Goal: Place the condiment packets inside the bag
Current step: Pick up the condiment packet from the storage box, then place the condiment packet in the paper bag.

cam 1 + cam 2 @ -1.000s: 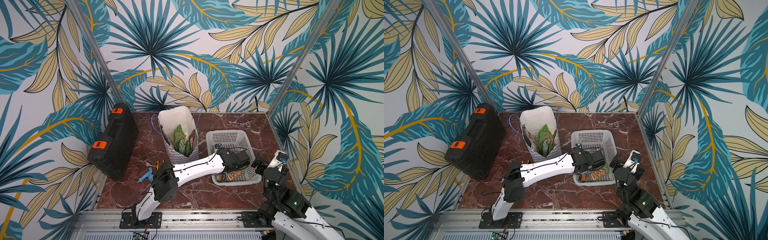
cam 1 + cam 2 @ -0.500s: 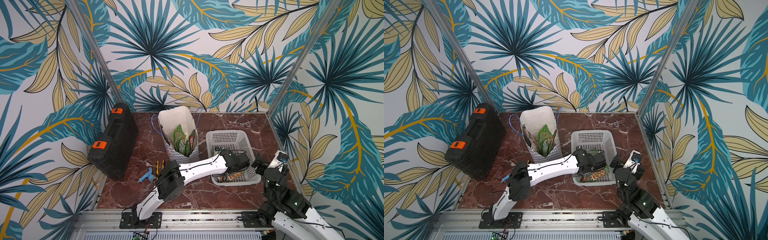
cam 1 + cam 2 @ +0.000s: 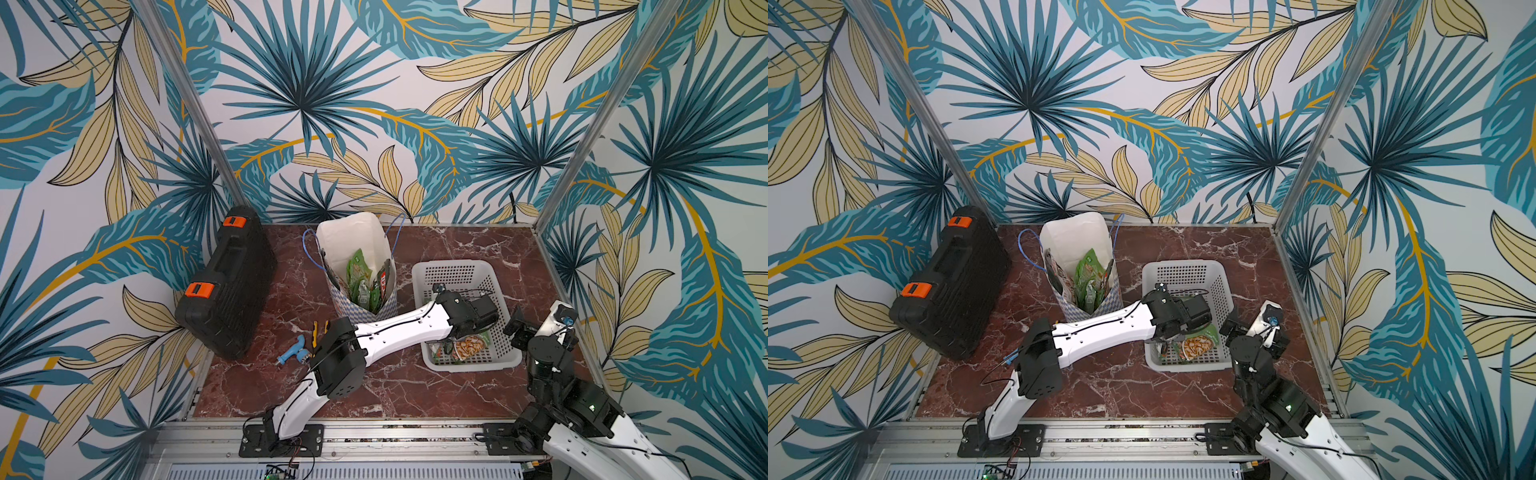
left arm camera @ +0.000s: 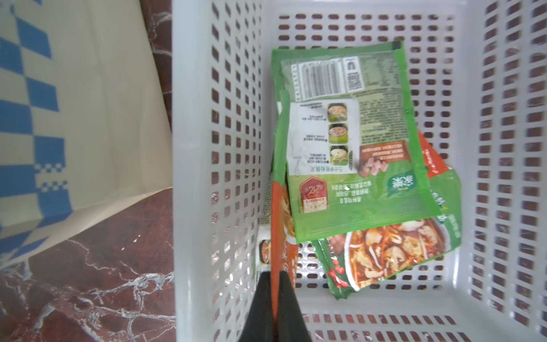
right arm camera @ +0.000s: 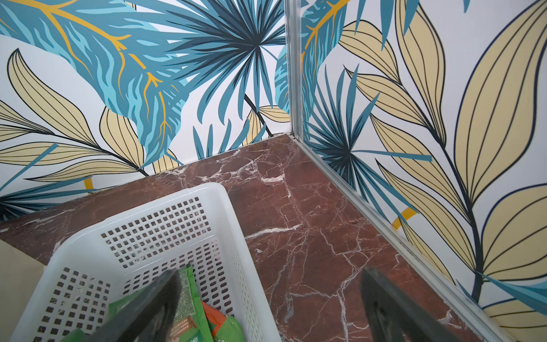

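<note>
Several glossy green-orange condiment packets [image 3: 358,270] stand inside the tall cream paper bag [image 3: 353,232] on the marble bench [image 3: 415,386] in a top view. Left wrist: left jaws pinch an orange-edged packet [image 4: 276,225] inside the white perforated plastic basket [image 4: 225,148]. Right wrist: right jaws spread wide over the basket's edge.

barcode [image 4: 321,80] on green packet [image 4: 355,177], lettering unreadable

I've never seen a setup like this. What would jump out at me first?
The bold palm-leaf wallpaper surrounding the marble table hits first. Then the white left arm, stretched into the white basket, its left gripper pinching an orange-edged packet. Beside the basket stands the paper bag holding green packets, and a black case leans against the left wall.
</note>
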